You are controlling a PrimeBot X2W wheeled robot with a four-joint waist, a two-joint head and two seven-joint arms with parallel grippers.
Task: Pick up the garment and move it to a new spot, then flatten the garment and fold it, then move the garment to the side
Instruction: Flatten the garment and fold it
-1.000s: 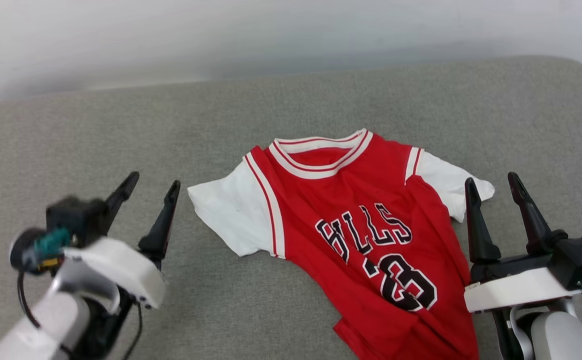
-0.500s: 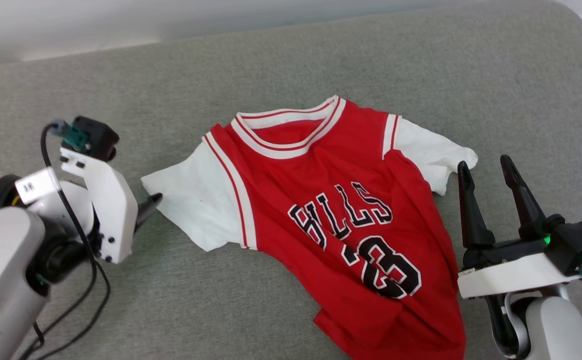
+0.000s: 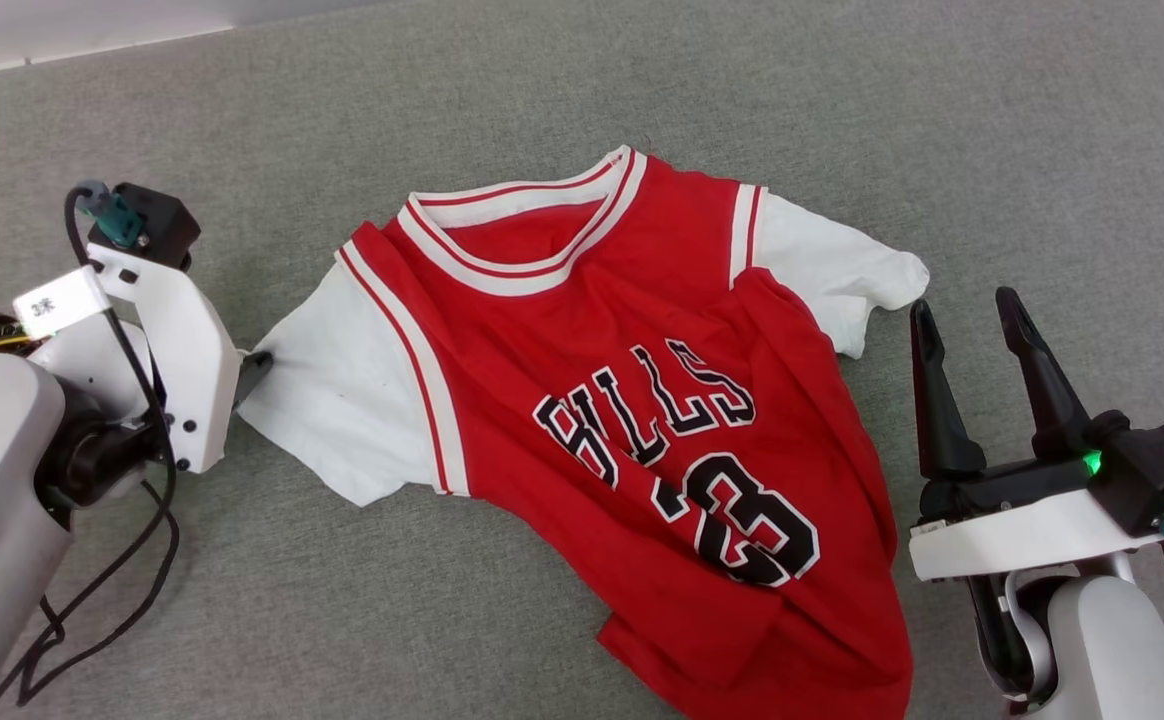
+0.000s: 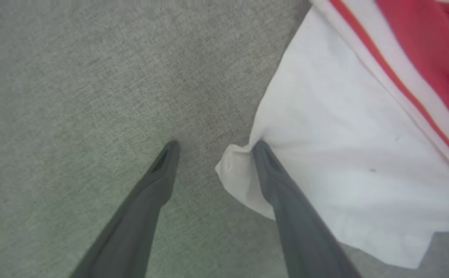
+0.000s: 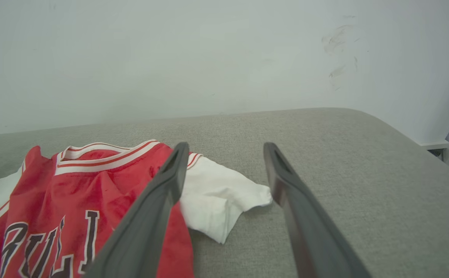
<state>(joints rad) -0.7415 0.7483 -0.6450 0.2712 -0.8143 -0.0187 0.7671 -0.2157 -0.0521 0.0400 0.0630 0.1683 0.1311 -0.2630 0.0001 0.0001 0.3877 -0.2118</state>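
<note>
The garment [image 3: 632, 400], a red jersey with white sleeves and black lettering, lies face up and wrinkled on the grey cushion [image 3: 442, 80]. My left gripper [image 3: 248, 370] points down at the outer corner of the garment's left sleeve [image 3: 342, 400]. In the left wrist view that gripper [image 4: 215, 146] is open. One fingertip [image 4: 261, 148] presses on the sleeve corner [image 4: 232, 170] and the other rests on bare cushion. My right gripper [image 3: 962, 312] stands open just right of the garment's other sleeve [image 3: 832, 270], fingers pointing forward and touching nothing. That sleeve [image 5: 220, 197] lies beyond the open right gripper [image 5: 226, 146].
A white wall [image 5: 170, 58] rises behind the cushion. The cushion's rounded corner [image 5: 402, 131] falls away at the right. Bare grey fabric [image 3: 992, 120] lies all around the garment. A black cable [image 3: 102, 600] hangs from my left wrist.
The camera has tilted down, so the picture shifted. My left gripper turned from pointing forward to pointing down and came to the sleeve's corner. The right gripper moved down a little and stayed open.
</note>
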